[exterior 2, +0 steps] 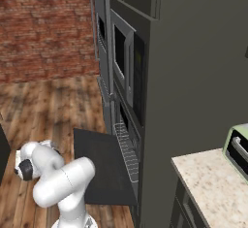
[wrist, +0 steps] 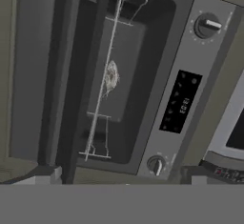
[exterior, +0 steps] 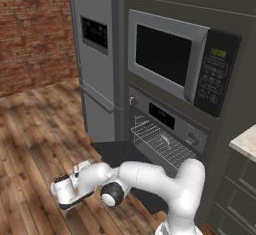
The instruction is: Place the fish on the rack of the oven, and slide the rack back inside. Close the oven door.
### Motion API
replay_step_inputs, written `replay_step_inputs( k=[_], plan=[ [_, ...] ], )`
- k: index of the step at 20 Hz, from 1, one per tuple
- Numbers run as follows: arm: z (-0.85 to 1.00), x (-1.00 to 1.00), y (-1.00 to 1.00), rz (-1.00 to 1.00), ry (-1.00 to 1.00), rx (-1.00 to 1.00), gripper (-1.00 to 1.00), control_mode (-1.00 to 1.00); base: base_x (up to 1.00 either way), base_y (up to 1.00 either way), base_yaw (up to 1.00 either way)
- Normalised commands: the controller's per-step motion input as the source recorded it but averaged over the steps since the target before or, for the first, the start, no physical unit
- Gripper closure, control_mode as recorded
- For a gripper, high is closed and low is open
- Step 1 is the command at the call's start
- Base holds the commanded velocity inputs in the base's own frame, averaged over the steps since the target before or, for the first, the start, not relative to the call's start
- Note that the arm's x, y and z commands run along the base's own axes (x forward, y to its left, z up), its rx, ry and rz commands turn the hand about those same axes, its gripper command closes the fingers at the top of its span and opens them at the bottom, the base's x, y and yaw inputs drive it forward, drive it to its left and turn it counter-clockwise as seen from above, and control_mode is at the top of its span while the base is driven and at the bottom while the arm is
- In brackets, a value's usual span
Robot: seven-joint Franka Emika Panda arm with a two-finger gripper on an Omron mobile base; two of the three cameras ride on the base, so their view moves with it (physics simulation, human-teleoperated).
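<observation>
Starting at the left of the left base view, a red brick wall stands behind a wooden plank floor. Low over that floor the arm's hand hangs with the gripper at its far end; I cannot tell how far its fingers are spread or whether they carry anything. Next comes a tall grey refrigerator. Beside it, the oven door is folded down short of flat, mostly open, partly hidden by the white arm. Above the door the rack sits in the oven cavity with its front edge about level with the opening, and a small pale fish rests on the wires near the middle. In the hand view the fish shows as a pale speckled shape on the rack, seen edge-on. Over the cavity runs the control strip with a knob at each end and a dark display between. Higher up sits the silver-framed microwave with its keypad. Furthest right, a pale stone surface juts in at the edge
</observation>
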Motion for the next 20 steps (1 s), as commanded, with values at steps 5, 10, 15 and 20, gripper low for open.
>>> replay_step_inputs(
  k=[5,10,15,20],
  plan=[
    [-0.90,0.36,0.00,-0.28,-0.09,-0.31,-1.00,-1.00,0.00,0.00,0.00],
    [-1.00,0.13,0.00,-0.23,-0.08,-0.33,-1.00,-1.00,0.00,0.00,0.00],
    [-0.91,0.00,0.00,-0.19,-0.04,-0.31,-1.00,-1.00,0.00,0.00,0.00],
    [-0.76,0.01,0.00,-0.11,-0.03,-0.28,-1.00,-1.00,0.00,0.00,0.00]
  ],
)
